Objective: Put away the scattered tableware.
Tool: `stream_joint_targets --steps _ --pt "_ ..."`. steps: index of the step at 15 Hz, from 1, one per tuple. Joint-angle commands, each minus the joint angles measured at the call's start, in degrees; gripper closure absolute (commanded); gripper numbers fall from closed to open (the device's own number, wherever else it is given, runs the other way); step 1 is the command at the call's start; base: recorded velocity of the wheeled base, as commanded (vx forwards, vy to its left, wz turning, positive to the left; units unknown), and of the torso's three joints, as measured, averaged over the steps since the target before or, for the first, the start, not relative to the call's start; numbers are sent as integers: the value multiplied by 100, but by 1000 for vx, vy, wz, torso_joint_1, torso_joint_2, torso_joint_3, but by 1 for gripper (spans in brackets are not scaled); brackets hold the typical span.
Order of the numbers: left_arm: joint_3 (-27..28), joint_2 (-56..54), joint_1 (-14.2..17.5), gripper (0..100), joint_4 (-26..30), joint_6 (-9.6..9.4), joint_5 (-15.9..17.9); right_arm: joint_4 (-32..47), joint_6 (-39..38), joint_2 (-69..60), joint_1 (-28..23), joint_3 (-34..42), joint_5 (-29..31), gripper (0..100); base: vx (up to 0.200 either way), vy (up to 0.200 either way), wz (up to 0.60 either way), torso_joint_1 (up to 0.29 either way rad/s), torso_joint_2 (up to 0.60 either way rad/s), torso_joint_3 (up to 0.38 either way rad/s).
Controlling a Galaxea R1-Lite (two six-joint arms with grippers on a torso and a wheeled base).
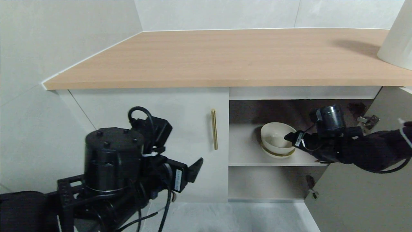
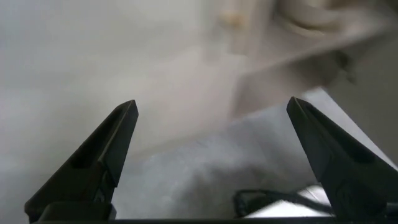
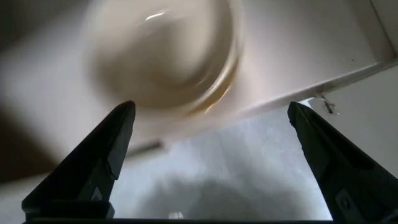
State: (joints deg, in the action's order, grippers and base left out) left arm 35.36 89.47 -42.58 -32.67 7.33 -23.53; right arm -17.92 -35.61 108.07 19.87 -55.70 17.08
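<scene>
A cream bowl point(image 1: 276, 137) sits stacked on a gold-rimmed dish on the middle shelf point(image 1: 248, 154) of the open cabinet; the right wrist view has the bowl point(image 3: 165, 53) just beyond my fingers. My right gripper point(image 1: 289, 138) hovers at the bowl's right rim, open and empty point(image 3: 211, 124). My left gripper point(image 1: 194, 169) hangs low in front of the closed left cabinet door, open with nothing between its fingers point(image 2: 214, 118).
The closed door carries a vertical gold handle point(image 1: 214, 129). The right cabinet door point(image 1: 354, 190) stands swung open beside my right arm. A wooden countertop point(image 1: 225, 58) runs above, with a white cylindrical object point(image 1: 397, 42) at its right end. A lower shelf point(image 1: 267, 183) lies below.
</scene>
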Motion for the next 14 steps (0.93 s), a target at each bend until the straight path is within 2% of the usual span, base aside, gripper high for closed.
stream_joint_targets --steps 1,3,4,5,6,8,12,14 --pt "-381 -764 549 0 15 111 32 913 696 -2123 491 595 -328 0 0 0 0 0 0 0" --pt "-592 -1116 980 0 24 129 59 1748 1003 -3213 799 789 -372 0 0 0 0 0 0 0" --pt "-645 -1195 1050 0 24 137 76 2029 1109 -3468 896 815 -416 0 0 0 0 0 0 0" --pt "-768 -1327 1235 0 33 217 138 2864 1443 -4110 1186 947 -618 0 0 0 0 0 0 0" --pt "-794 -1327 1375 0 33 225 147 3225 1706 -4444 1221 1026 -776 0 0 0 0 0 0 0" --pt "-882 -1247 1393 0 77 217 199 3339 2067 -4549 1212 1149 -917 0 0 0 0 0 0 0" --pt "-777 -913 1340 0 33 181 182 3313 2093 -4409 1221 1290 -908 0 0 0 0 0 0 0" --pt "-803 -834 1270 0 41 181 164 3313 2181 -4391 1221 1334 -917 0 -200 0 0 5 -2 5"
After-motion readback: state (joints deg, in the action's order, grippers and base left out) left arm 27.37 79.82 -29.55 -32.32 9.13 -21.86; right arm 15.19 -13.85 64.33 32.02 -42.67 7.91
